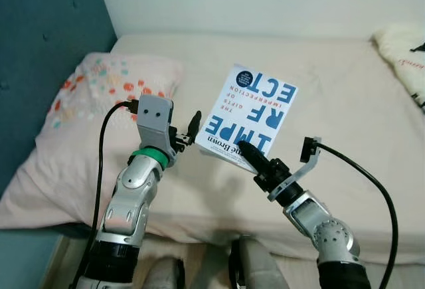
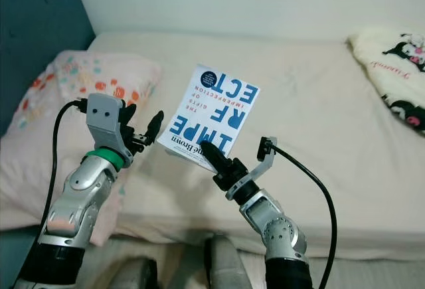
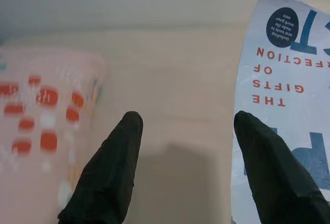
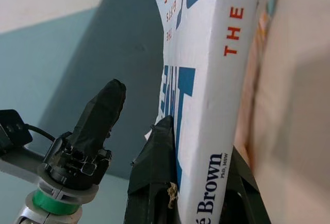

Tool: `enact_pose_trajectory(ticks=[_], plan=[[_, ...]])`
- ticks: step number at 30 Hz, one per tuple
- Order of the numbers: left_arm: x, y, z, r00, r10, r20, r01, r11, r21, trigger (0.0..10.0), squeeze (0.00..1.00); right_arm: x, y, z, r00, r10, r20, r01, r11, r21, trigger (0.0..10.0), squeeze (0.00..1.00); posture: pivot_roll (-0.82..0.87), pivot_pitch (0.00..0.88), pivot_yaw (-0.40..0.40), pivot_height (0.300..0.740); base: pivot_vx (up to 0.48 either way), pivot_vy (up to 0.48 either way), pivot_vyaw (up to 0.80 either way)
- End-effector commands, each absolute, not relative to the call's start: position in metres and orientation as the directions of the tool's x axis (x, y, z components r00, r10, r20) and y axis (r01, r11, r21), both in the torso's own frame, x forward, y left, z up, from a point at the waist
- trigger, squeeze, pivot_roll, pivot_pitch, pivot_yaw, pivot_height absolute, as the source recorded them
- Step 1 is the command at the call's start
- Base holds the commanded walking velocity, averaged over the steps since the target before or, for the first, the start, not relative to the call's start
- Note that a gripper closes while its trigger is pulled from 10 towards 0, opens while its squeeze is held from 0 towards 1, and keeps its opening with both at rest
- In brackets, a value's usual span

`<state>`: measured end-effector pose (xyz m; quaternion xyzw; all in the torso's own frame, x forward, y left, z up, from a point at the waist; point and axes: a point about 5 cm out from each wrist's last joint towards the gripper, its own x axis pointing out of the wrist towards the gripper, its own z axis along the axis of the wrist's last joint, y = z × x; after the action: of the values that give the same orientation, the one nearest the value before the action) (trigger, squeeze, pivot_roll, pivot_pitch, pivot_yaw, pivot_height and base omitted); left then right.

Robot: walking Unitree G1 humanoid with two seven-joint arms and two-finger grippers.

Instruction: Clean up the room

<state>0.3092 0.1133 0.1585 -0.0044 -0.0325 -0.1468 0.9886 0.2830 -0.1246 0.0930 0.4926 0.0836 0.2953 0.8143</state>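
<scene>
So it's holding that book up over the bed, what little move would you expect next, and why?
Probably a small lift away from the bed. The right end effector is shut on the book at its lower edge, while the left end effector hangs open beside it, so nothing needs regrasping first.

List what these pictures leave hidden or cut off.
- Book: back cover faces away from the head views; the left wrist view's edge crops its title.
- Bed: its near edge is hidden behind both arms.
- Cartoon-print pillow: cut by the right eye view's edge.
- Right gripper: far finger behind the book.
</scene>
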Motion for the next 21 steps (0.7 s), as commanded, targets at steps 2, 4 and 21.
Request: enact_pose_trajectory(ticks=[2, 4, 21], plan=[[0.308, 0.113, 0.156, 0.953, -0.299, 0.049, 0.299, 0.954, 0.007, 10.0, 0.0, 0.282, -0.121, 0.094, 0.796, 0.581, 0.166, -0.418, 0.33, 0.847, 10.0, 0.0, -0.02, 0.072, 0.065, 0.615, 0.0, 0.0, 0.0], [0.308, 0.113, 0.156, 0.952, -0.302, 0.048, 0.301, 0.953, 0.009, 10.0, 0.0, 0.283, -0.122, 0.093, 0.801, 0.576, 0.166, -0.411, 0.327, 0.851, 10.0, 0.0, -0.02, 0.073, 0.068, 0.615, 0.0, 0.0, 0.0], [0.304, 0.116, 0.155, 0.951, -0.307, 0.026, 0.307, 0.951, 0.024, 10.0, 0.0, 0.294, -0.121, 0.089, 0.811, 0.557, 0.177, -0.39, 0.29, 0.874, 10.0, 0.0, 0.0, 0.108, 0.098, 0.615, 0.0, 0.0, 0.0]])
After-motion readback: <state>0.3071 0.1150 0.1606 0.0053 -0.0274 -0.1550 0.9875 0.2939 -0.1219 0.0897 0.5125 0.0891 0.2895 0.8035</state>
